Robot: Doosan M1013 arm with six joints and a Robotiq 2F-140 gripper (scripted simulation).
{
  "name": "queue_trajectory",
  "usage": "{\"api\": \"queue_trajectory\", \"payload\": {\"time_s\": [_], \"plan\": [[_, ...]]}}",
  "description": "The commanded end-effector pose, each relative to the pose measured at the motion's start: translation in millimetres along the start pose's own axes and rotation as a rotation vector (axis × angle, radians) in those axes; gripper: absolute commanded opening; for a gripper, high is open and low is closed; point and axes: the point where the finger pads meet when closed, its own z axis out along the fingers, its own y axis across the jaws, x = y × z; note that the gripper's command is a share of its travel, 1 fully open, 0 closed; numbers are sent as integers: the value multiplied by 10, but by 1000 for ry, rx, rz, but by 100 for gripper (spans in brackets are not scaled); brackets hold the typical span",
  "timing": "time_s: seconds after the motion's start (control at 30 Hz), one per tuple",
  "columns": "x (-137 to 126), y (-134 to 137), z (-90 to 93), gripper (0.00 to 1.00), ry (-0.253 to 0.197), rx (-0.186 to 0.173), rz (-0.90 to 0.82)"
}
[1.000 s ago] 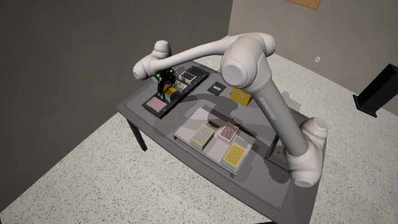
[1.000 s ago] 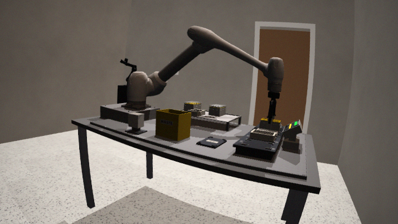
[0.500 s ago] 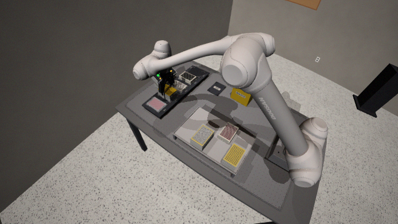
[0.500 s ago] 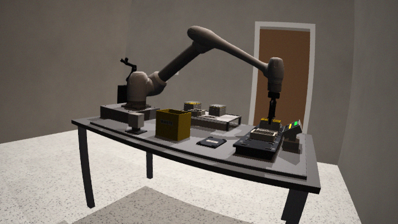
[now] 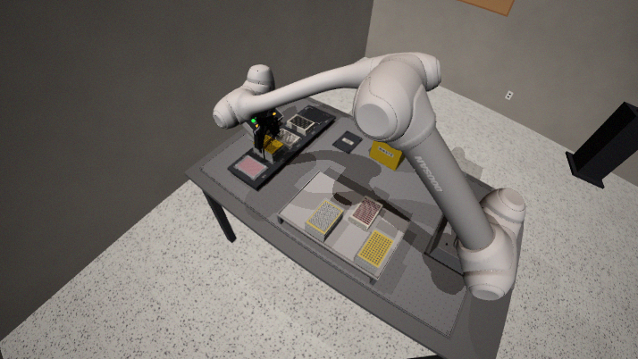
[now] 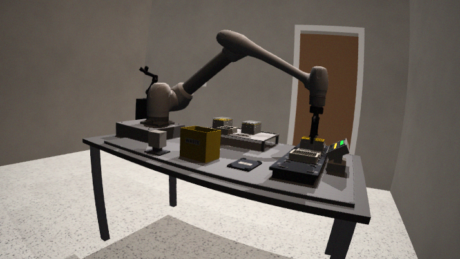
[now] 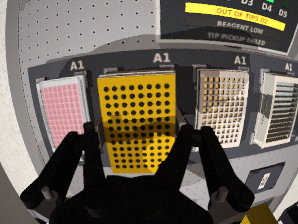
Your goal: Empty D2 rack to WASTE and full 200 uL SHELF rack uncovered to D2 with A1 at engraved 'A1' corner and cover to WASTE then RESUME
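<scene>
The empty yellow tip rack (image 7: 136,119) with dark holes sits in D2 on the black deck, below an engraved 'A1'. It also shows in the top view (image 5: 272,145) and the exterior view (image 6: 312,140). My gripper (image 7: 141,115) is down over it, its two fingers shut on the rack's long sides. The pink plate (image 7: 63,106) is in D1, a pale plate (image 7: 222,103) in D3, and the reservoir (image 7: 280,110) in D4. The yellow WASTE bin (image 5: 386,154) stands beyond the deck. On the shelf stand a grey-topped rack (image 5: 324,216), a reddish rack (image 5: 365,212) and a yellow rack (image 5: 376,247).
The black regrip nest (image 5: 347,144) lies between the deck and the bin. A small grey post (image 6: 157,142) stands near the arm's base.
</scene>
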Motion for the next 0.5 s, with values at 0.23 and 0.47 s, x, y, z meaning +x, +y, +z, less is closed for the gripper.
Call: {"api": "queue_trajectory", "payload": {"time_s": [0.23,0.47], "plan": [[-1,0,-1,0,0,0,0],[-1,0,-68,0,0,0,0]]}}
